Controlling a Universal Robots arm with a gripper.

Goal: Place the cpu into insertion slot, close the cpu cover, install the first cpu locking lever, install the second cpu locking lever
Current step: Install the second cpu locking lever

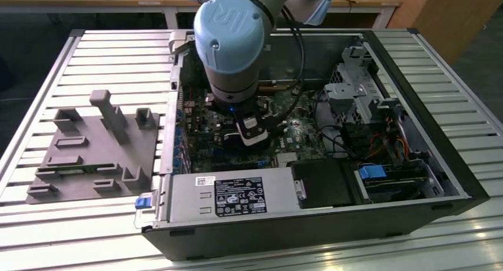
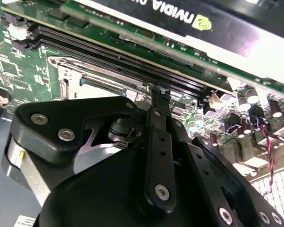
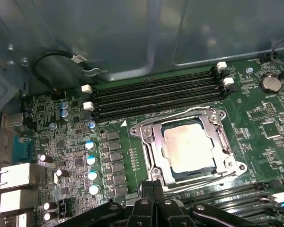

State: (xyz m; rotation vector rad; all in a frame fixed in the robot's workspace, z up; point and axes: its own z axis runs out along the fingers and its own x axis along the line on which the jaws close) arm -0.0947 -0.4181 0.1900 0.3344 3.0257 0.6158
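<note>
Cpu [image 3: 188, 149], seen in the first wrist view, is a flat square chip with a dull silvery-tan metal top, lying inside the insertion slot [image 3: 157, 163], a square dark-framed socket on the green motherboard [image 3: 255, 123]. The cpu cover [image 3: 213, 118], a thin grey metal frame with a cut-out middle, lies flat around the chip. Long black memory slots [image 3: 156, 97] run just beside the socket's far edge, and small round capacitors [image 3: 91, 161] with pale blue tops stand in a column near it. The gripper [image 3: 154, 183] shows as black metal linkages whose two slim jaws meet tip to tip, closed and holding nothing, right at the socket's near edge.

In the second wrist view, the gripper's [image 2: 158, 92] matte black links, studded with shiny round screws, taper to that same shut tip, just beside the cover's [image 2: 85, 71] stamped metal corner. A glossy black graphics card [image 2: 189, 23] lies beyond the memory slots.

In the exterior view, the arm's rounded pale-blue joint [image 1: 232, 38] hangs over the open computer case [image 1: 440, 165], which lies on a ribbed metal surface [image 1: 70, 224]. A grey moulded fixture [image 1: 98, 147] with upright pegs lies on the exterior view's left.
</note>
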